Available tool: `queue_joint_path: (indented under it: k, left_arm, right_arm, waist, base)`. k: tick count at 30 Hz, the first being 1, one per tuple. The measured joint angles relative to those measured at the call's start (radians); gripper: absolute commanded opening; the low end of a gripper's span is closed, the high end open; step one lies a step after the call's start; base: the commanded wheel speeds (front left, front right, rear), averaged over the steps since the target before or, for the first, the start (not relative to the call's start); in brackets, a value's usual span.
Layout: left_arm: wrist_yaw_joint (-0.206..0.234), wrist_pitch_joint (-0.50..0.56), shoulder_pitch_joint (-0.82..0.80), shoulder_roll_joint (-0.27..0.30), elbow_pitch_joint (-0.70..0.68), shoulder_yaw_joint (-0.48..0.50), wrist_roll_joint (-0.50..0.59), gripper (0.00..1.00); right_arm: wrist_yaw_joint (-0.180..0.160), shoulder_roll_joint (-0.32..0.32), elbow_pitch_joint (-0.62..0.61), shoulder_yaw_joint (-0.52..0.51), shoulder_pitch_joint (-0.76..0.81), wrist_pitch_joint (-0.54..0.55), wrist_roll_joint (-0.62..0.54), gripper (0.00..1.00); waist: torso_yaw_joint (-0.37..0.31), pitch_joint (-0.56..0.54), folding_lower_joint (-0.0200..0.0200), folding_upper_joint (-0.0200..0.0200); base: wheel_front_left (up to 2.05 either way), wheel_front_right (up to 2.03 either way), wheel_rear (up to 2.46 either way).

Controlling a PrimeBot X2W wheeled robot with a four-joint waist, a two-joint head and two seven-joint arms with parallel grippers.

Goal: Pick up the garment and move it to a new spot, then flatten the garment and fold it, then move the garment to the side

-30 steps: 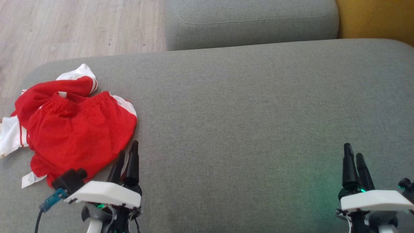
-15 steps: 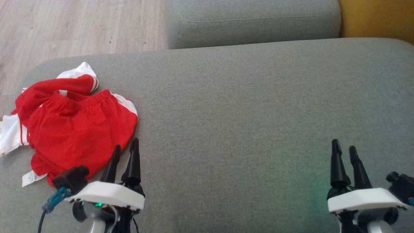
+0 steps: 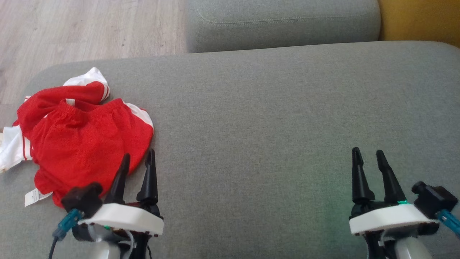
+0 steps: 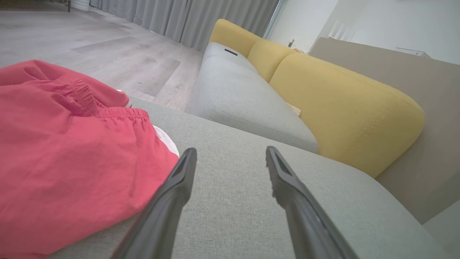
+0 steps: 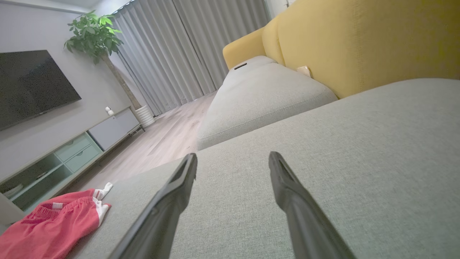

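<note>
The garment point(image 3: 79, 136) is a pair of red shorts with white side panels, lying crumpled at the left end of the grey sofa cushion point(image 3: 269, 118). My left gripper point(image 3: 138, 158) stands open at the garment's near right edge, its left finger over the red cloth and nothing between the fingers. From the left wrist, the garment point(image 4: 64, 154) spreads left of the open left gripper point(image 4: 230, 154). Far to the right, my right gripper point(image 3: 366, 153) is open over bare cushion. In the right wrist view the garment point(image 5: 54, 223) lies at the lower left, well away from the right gripper point(image 5: 231, 158).
A second grey seat cushion point(image 3: 284, 25) lies beyond this one, with a yellow backrest point(image 3: 420, 19) to the right. Wooden floor point(image 3: 90, 28) borders the cushion's far left edge. A TV stand point(image 5: 72, 151) and a potted plant point(image 5: 97, 36) stand across the room.
The right gripper has moved forward and leftward over the cushion. The left fingers are still open at the garment's edge. The garment has not moved.
</note>
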Motion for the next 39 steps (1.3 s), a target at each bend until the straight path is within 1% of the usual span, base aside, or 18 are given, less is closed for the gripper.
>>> queue_joint_path:
  k: [14,21,22,33,39]
  left_arm:
    - [0.016,-0.026,0.025,0.002,-0.021,0.002,0.167,1.0]
    - [0.017,-0.046,0.039,0.002,-0.034,0.002,0.238,1.0]
    - [0.017,-0.053,0.044,0.003,-0.04,0.002,0.261,1.0]
    - [0.018,-0.078,0.061,0.004,-0.064,0.004,0.393,1.0]
    - [0.018,-0.079,0.066,0.004,-0.063,0.005,0.405,1.0]
  right_arm:
    - [0.0,-0.006,-0.022,0.035,-0.019,-0.041,-0.183,1.0]
    - [0.0,-0.008,-0.031,0.052,-0.025,-0.064,-0.276,1.0]
    - [0.0,-0.009,-0.035,0.053,-0.035,-0.07,-0.301,1.0]
    - [0.0,-0.014,-0.045,0.076,-0.045,-0.106,-0.431,1.0]
    - [0.0,-0.015,-0.047,0.07,-0.055,-0.108,-0.441,1.0]
  waist:
    - [0.004,0.006,0.0,0.0]
    - [0.009,0.009,0.0,0.0]
    - [0.011,0.01,0.0,0.0]
    - [0.016,0.016,0.0,0.0]
    - [0.013,0.019,0.0,0.0]
  base:
    - [0.0,0.0,0.0]
    - [0.0,0.0,0.0]
    - [0.0,0.0,0.0]
    - [0.0,0.0,0.0]
    - [0.0,0.0,0.0]
